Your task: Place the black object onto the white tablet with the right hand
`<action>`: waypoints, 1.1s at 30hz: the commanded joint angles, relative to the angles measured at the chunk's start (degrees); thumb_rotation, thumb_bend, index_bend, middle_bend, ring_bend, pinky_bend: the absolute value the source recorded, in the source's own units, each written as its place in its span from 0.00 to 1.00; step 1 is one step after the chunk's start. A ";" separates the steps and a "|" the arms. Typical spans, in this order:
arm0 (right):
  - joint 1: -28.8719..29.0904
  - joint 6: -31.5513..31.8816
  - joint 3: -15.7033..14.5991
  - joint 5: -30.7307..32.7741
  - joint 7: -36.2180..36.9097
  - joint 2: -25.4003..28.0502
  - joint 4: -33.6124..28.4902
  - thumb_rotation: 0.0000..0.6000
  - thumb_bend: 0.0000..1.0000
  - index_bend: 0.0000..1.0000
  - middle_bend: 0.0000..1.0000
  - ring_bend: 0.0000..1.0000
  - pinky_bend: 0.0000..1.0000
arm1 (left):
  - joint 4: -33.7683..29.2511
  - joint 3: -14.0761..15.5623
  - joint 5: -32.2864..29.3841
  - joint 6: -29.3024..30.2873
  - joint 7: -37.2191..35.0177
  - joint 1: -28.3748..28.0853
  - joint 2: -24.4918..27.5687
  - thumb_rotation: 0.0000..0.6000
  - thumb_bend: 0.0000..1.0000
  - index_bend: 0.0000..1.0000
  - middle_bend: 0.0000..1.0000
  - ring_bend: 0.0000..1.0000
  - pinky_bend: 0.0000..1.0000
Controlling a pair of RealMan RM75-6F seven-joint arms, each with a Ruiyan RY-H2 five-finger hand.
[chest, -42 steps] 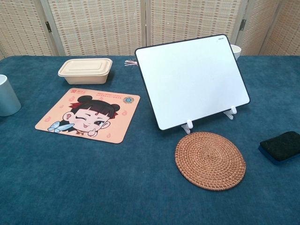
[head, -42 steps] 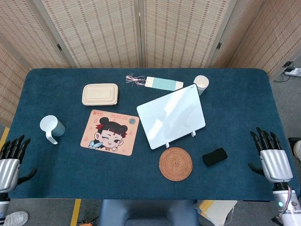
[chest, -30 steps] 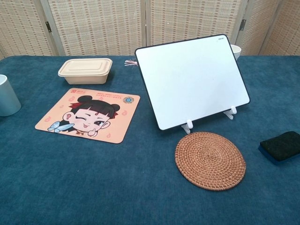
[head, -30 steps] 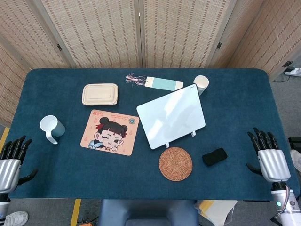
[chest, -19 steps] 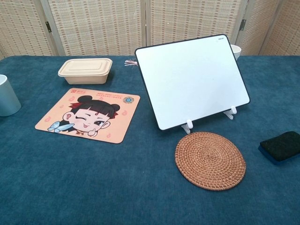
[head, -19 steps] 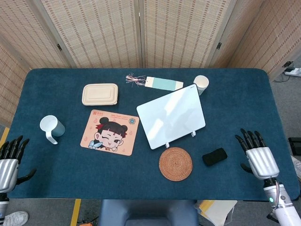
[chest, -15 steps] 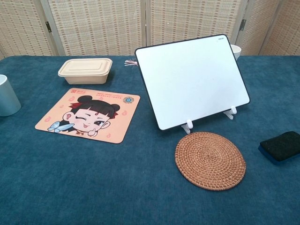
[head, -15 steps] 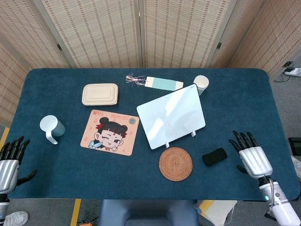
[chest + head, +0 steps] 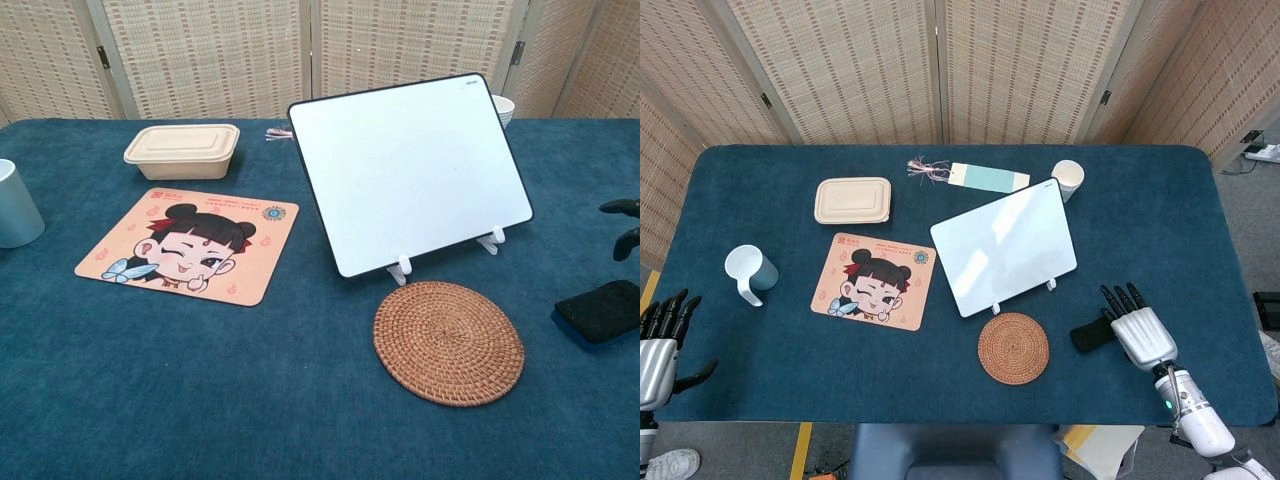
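Note:
The black object [image 9: 1092,334] [image 9: 602,311] is a small dark pad lying on the blue tabletop right of the woven coaster. The white tablet [image 9: 1005,248] [image 9: 411,166] leans tilted on its stand behind the coaster. My right hand [image 9: 1139,332] hovers over the right end of the black object with its fingers spread, holding nothing; the chest view shows only its fingertips [image 9: 622,208] at the right edge. My left hand [image 9: 658,338] stays at the table's front left corner, fingers apart and empty.
A round woven coaster [image 9: 1013,348] lies just left of the black object. A cartoon mouse mat [image 9: 874,281], a beige lunch box [image 9: 852,200], a pale blue mug [image 9: 748,272], a bookmark [image 9: 975,176] and a paper cup [image 9: 1068,177] are spread across the table [image 9: 1140,230].
My right hand has moved left from the table's right edge to just over the black object. Its fingertips have come into the chest view. The left hand has stayed put.

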 commanded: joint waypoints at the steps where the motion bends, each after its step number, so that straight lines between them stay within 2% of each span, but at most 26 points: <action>1: 1.12 -1.19 0.10 0.74 -0.58 -1.79 1.79 1.00 0.19 0.24 0.00 0.00 0.00 | 0.02 -0.04 -0.08 -0.05 -0.17 -0.01 0.03 1.00 0.24 0.00 0.00 0.00 0.00; 11: 3.42 -3.83 0.29 3.82 -3.25 -5.26 4.12 1.00 0.19 0.27 0.00 0.00 0.00 | -0.02 0.16 0.28 0.12 -0.79 0.16 0.33 1.00 0.24 0.00 0.00 0.00 0.00; 25: 4.42 -1.91 0.95 5.26 -3.26 -9.29 9.15 1.00 0.19 0.54 0.00 0.04 0.01 | 0.24 0.03 0.11 0.21 -0.49 0.21 0.20 1.00 0.24 0.00 0.00 0.00 0.00; 29: 4.07 0.97 1.54 3.71 0.17 -8.96 8.87 1.00 0.19 0.56 0.02 0.05 0.01 | 0.17 0.05 0.24 0.39 -0.96 0.32 0.32 1.00 0.24 0.00 0.00 0.00 0.00; 33: 3.45 7.65 2.91 -0.39 4.40 -9.01 8.54 1.00 0.19 0.56 0.04 0.07 0.01 | 0.20 -0.02 0.12 0.35 -0.87 0.30 0.26 1.00 0.24 0.00 0.00 0.00 0.00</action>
